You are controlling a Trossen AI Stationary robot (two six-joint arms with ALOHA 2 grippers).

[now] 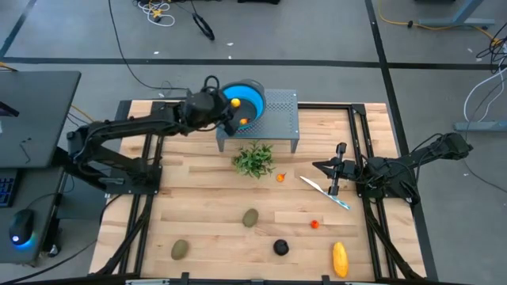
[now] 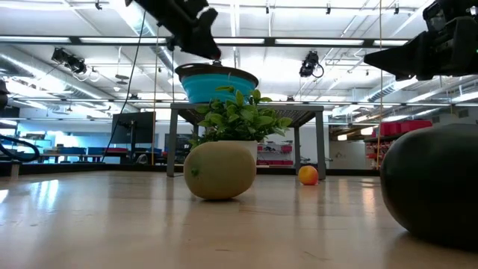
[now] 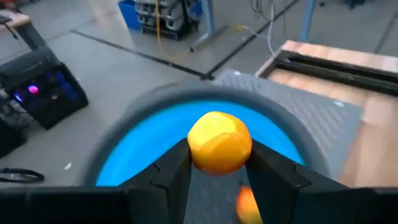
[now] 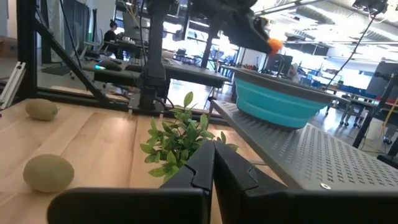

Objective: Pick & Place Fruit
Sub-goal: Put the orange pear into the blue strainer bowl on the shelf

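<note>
Left tool (image 3: 217, 171) is over the blue bowl (image 1: 247, 101), clamped on a small yellow-orange fruit (image 3: 219, 141); the fruit sits between the two fingers, directly above the bowl's blue interior. A second orange piece (image 1: 244, 121) already lies in the bowl. Bowl stands on a grey perforated stand (image 1: 277, 115) at the far side of the table (image 1: 206, 214).

Right tool (image 1: 320, 166) waits at the right side of the table, fingers pressed together on nothing, just beside the white knife (image 1: 325, 192).

Fruit not yet moved: two olive-green ovals (image 1: 250, 217) (image 1: 181, 250), black ball (image 1: 280, 248), yellow oblong (image 1: 340, 259), small red piece (image 1: 314, 224), small orange piece (image 1: 280, 177) near the leafy plant (image 1: 254, 159).

Risks from here, as judged:
- The held fruit is round and smooth; released from a height it could bounce on the piece below and hop over the rim
- In the low view the left arm hangs close above the bowl rim (image 2: 216, 72); a careless retreat could clip the rim and drag the bowl off the stand
- Next picks lie near the plant and knife; reaching for the orange piece could snag leaves or nudge the knife
</note>
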